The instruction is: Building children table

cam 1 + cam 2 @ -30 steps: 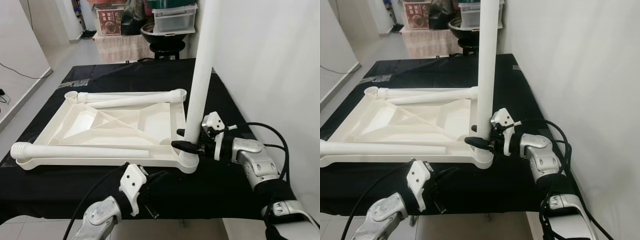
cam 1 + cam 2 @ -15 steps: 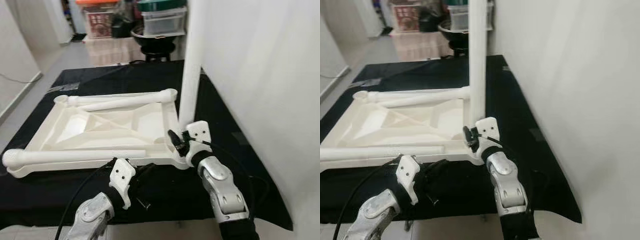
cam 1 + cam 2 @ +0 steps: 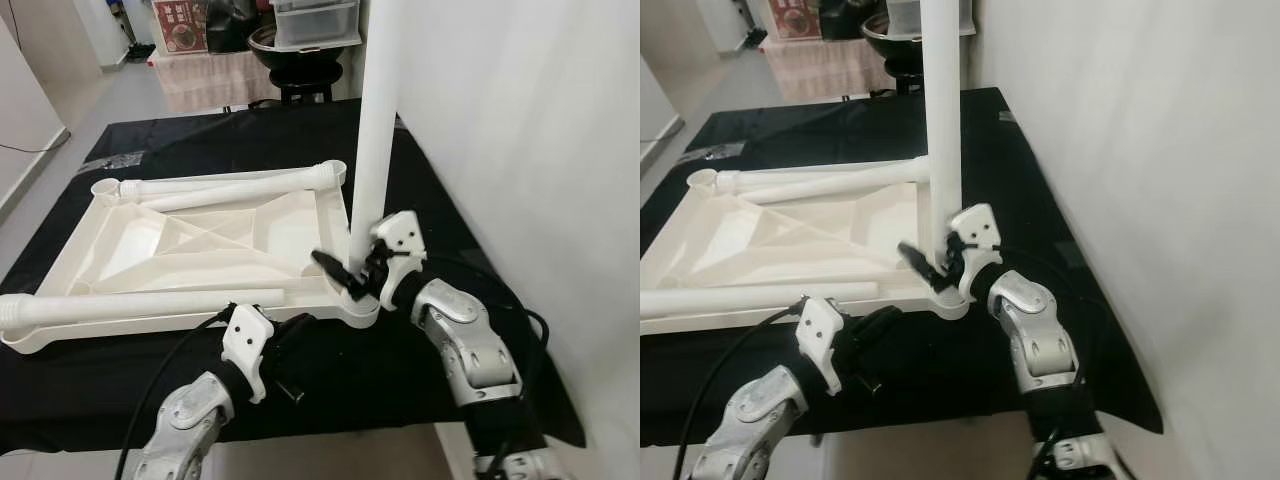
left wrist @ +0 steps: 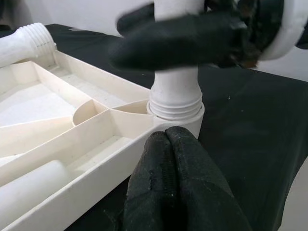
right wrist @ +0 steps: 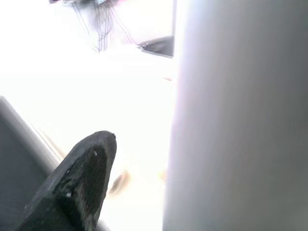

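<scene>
An upside-down white tabletop [image 3: 200, 235] lies on a black-covered table [image 3: 440, 190]. One white leg [image 3: 375, 130] stands upright in its near right corner socket [image 3: 362, 303]. My right gripper [image 3: 345, 270] is at that leg's base, open; one black finger [image 3: 330, 265] sticks out beside the leg, with a gap showing in the right wrist view, and the other is hidden. My left gripper [image 4: 168, 139] is shut on nothing, low on the cloth just before the same corner. A loose leg [image 3: 140, 305] lies along the near rim, and two more [image 3: 230, 185] lie at the far rim.
A white wall [image 3: 520, 150] runs close along the table's right side. Behind the table stand a black stool [image 3: 305, 75] and stacked storage boxes [image 3: 315, 20]. The table's front edge is just below my arms.
The camera has shifted. My right arm swung from the leg's right side round toward its front, and its finger now stands off the leg. The left gripper has hardly moved.
</scene>
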Tool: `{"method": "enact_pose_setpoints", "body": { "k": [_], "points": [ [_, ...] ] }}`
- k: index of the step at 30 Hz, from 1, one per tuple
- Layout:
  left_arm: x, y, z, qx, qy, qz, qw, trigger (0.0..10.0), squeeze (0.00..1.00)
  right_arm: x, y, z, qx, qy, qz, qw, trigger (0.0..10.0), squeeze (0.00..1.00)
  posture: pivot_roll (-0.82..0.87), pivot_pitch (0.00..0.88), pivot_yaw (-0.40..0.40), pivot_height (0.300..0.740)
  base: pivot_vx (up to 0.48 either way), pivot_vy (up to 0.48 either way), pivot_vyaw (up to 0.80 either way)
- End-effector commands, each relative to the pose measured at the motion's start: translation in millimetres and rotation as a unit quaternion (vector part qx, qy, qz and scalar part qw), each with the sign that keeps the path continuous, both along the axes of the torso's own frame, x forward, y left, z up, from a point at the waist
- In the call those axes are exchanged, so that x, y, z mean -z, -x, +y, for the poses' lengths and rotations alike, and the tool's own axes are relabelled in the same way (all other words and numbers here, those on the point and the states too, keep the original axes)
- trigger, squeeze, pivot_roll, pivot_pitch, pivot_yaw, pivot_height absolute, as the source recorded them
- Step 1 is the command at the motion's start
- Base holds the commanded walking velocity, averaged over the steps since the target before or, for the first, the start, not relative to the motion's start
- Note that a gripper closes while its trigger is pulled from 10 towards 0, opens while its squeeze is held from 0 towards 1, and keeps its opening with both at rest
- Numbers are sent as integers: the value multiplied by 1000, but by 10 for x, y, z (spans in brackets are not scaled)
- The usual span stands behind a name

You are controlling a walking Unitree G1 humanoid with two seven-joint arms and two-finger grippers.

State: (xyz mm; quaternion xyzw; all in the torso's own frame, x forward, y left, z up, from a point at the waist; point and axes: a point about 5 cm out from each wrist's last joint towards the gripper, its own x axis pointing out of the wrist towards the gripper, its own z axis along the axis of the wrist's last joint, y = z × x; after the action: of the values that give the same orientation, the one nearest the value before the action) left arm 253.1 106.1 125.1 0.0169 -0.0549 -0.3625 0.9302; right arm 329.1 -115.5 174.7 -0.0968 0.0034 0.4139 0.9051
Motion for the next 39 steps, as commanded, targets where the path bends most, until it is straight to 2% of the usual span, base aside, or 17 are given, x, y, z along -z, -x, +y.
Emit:
{"method": "enact_pose_setpoints", "body": {
  "k": [1,4,8,9,11,12,22,23,24,26,27,28,29,30,31,34,39],
  "points": [
    [42,5,4,-3,-1,11,1000,10000,0,26,-9,26,-113,36,26,993,10000,0,-76,85,29,740,0,0,0],
    [45,8,-4,-4,-2,10,1000,10000,0,-23,-120,-98,-153,37,50,986,10000,0,-71,84,24,740,0,0,0],
    [45,14,-9,-4,-3,9,1000,10000,0,-64,-224,-156,-144,28,58,987,10000,0,-62,84,21,740,0,0,0],
    [48,21,-15,-3,-4,9,1000,10000,0,-88,-284,-204,-141,27,64,988,2588,0,-59,85,18,740,0,0,0],
    [48,21,-15,-3,-4,9,1000,10000,0,-88,-284,-204,-141,27,64,988,2588,0,-59,85,18,740,0,0,0],
    [50,29,-19,-2,-6,8,1000,10000,0,-100,-306,-226,-140,25,67,988,0,0,-58,85,18,740,0,0,0],
    [70,124,34,-27,-36,1,999,10000,0,68,-261,-400,-128,51,84,987,0,0,-64,98,27,740,0,0,0],
    [68,135,38,-28,-37,0,999,10000,0,137,-224,-468,-95,53,82,991,0,0,-66,106,23,740,0,0,0],
    [64,141,47,-30,-35,0,999,10000,0,242,-169,-501,-23,40,83,995,0,0,-71,117,14,740,0,0,0],
    [64,141,47,-30,-35,0,999,10000,0,242,-169,-501,-23,40,83,995,0,0,-71,117,14,740,0,0,0],
    [59,145,55,-31,-33,0,999,10000,0,342,-117,-519,73,30,79,994,0,0,-72,120,14,740,0,0,0],
    [59,145,55,-31,-33,0,999,10000,0,342,-117,-519,73,30,79,994,0,0,-72,120,14,740,0,0,0],
    [47,136,80,-33,-26,1,999,10000,0,574,124,-321,167,-17,110,980,0,0,-93,148,37,740,0,0,0],
    [39,123,97,-33,-23,2,999,10000,0,691,355,-167,228,-30,122,965,0,0,-95,151,47,740,0,0,0],
    [39,108,109,-30,-22,5,999,10000,0,651,445,-68,228,-31,108,967,0,0,-114,146,62,740,0,0,0],
    [43,101,107,-23,-22,8,999,10000,0,626,422,-86,234,-40,108,965,0,0,-124,139,68,740,0,0,0],
    [51,111,76,-5,-22,14,1000,10000,0,624,247,-198,232,-38,115,965,0,0,-89,138,52,740,0,0,0]
  ]
}}
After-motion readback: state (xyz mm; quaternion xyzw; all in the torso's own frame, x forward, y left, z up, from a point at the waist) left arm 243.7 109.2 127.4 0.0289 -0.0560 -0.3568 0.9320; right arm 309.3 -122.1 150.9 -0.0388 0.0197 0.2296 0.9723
